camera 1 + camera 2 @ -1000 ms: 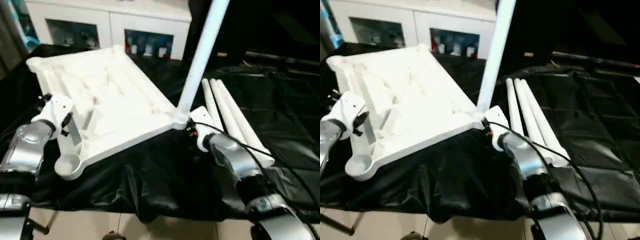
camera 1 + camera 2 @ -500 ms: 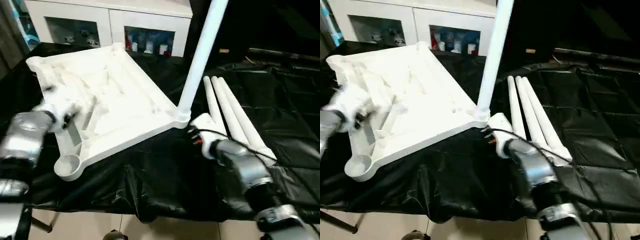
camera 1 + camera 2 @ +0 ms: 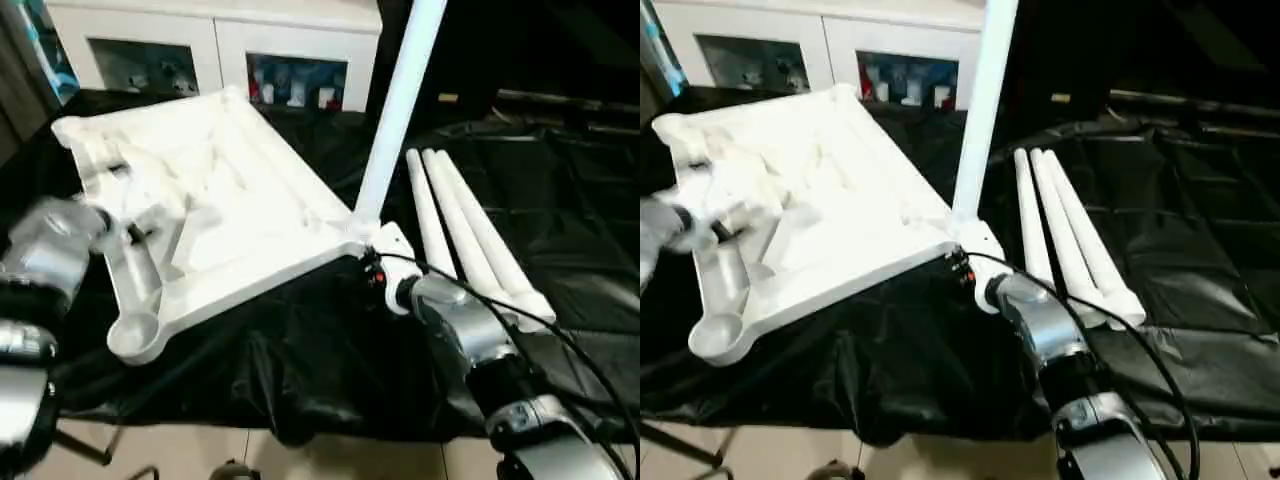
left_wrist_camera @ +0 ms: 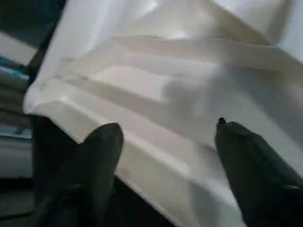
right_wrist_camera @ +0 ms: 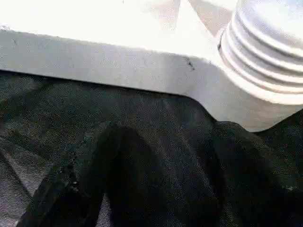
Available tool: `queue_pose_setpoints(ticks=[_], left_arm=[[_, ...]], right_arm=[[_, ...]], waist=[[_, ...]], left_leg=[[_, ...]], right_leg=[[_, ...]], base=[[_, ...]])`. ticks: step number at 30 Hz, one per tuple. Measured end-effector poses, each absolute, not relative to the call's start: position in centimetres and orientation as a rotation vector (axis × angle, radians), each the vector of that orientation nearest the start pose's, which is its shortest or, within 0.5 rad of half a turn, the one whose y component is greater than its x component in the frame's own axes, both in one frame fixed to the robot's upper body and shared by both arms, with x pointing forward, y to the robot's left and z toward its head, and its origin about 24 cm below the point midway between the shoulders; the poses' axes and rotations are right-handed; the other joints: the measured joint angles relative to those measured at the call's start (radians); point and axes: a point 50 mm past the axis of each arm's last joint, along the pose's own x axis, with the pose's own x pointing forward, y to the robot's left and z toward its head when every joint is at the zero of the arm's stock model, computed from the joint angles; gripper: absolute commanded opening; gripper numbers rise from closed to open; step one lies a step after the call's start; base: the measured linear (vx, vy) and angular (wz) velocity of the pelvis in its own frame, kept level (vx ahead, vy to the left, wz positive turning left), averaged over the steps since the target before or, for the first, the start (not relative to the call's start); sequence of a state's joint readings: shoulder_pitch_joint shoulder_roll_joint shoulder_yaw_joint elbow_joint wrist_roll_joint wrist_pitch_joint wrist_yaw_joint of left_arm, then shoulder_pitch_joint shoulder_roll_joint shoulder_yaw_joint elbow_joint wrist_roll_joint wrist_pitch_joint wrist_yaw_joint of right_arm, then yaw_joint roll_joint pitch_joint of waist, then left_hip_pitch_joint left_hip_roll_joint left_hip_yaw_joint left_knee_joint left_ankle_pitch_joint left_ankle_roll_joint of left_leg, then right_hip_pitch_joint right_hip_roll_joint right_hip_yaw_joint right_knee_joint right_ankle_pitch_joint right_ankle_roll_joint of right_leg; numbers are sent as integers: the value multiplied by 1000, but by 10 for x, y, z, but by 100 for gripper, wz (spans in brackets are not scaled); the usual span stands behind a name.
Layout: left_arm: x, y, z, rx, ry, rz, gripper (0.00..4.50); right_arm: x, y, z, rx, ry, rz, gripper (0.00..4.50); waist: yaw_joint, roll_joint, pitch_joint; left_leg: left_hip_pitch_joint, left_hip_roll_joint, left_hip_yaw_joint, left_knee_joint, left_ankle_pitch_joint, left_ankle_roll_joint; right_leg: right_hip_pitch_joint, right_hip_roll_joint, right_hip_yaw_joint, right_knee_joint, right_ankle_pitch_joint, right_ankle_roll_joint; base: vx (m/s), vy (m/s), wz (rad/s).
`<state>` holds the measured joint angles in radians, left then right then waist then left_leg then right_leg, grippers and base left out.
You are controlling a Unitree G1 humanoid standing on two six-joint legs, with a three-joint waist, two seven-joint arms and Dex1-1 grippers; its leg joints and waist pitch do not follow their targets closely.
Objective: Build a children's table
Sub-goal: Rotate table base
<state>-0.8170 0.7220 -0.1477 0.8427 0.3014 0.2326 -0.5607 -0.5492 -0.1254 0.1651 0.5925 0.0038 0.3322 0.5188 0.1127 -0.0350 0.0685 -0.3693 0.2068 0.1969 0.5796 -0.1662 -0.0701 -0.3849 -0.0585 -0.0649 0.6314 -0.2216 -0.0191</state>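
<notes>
The right end effector [image 5: 161,179], fingers apart, sits beside the children's table [image 3: 230,200] at the corner socket holding one upright leg [image 3: 400,100]. The left end effector [image 4: 165,156], also apart, hovers over the ribbed underside. The top lies upside down on the black worktop [image 3: 580,250], its long axis running diagonally away; three loose legs [image 3: 470,230] lie alongside.

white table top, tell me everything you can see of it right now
The white table top looks like moulded plastic and lies upside down on the black-draped work table, ribbed underside up, its near corner short of the cloth's front edge. Round sockets sit at its corners; the near one is empty, while one white leg stands upright in the socket nearest the right gripper, which sits open just below that corner. The left gripper is open over its left rim.
</notes>
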Motion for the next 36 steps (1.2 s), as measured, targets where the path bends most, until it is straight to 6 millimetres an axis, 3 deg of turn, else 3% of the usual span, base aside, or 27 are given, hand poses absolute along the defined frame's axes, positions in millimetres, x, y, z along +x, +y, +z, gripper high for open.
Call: queue_pose_setpoints(ticks=[7, 14, 20, 31, 36], left_arm=[[359, 316, 135, 829, 554, -141, 291], [347, 308, 102, 911, 749, -365, 214], [343, 302, 101, 917, 804, -491, 165], [321, 272, 102, 790, 849, -955, 84], [314, 244, 98, 702, 803, -1156, 39]], right_arm=[[331, -99, 27, -166, 445, 685, 349], [336, -89, 24, -154, 452, 677, 349], [344, -83, 24, -120, 460, 643, 349], [349, -78, 24, -116, 452, 618, 349], [353, -82, 24, -129, 451, 608, 349]], waist=[[3, 0, 0], [-2, 0, 0], [-2, 0, 0], [5, 0, 0], [4, 0, 0]], left_leg=[[0, 0, 0, 0, 0, 0], [0, 0, 0, 1, 0, 0], [1, 0, 0, 1, 1, -1], [0, 0, 0, 0, 1, -1], [0, 0, 1, 2, 1, -1]], right_leg=[[0, 0, 0, 0, 0, 0], [0, 0, 0, 1, 0, 0], [0, 0, 0, 2, 0, -1], [0, -1, 0, 1, 0, -1], [0, -1, 0, 2, 0, -1]], base=[[0, 0, 0], [0, 0, 0], [0, 0, 0], [0, 0, 0], [0, 0, 0]])
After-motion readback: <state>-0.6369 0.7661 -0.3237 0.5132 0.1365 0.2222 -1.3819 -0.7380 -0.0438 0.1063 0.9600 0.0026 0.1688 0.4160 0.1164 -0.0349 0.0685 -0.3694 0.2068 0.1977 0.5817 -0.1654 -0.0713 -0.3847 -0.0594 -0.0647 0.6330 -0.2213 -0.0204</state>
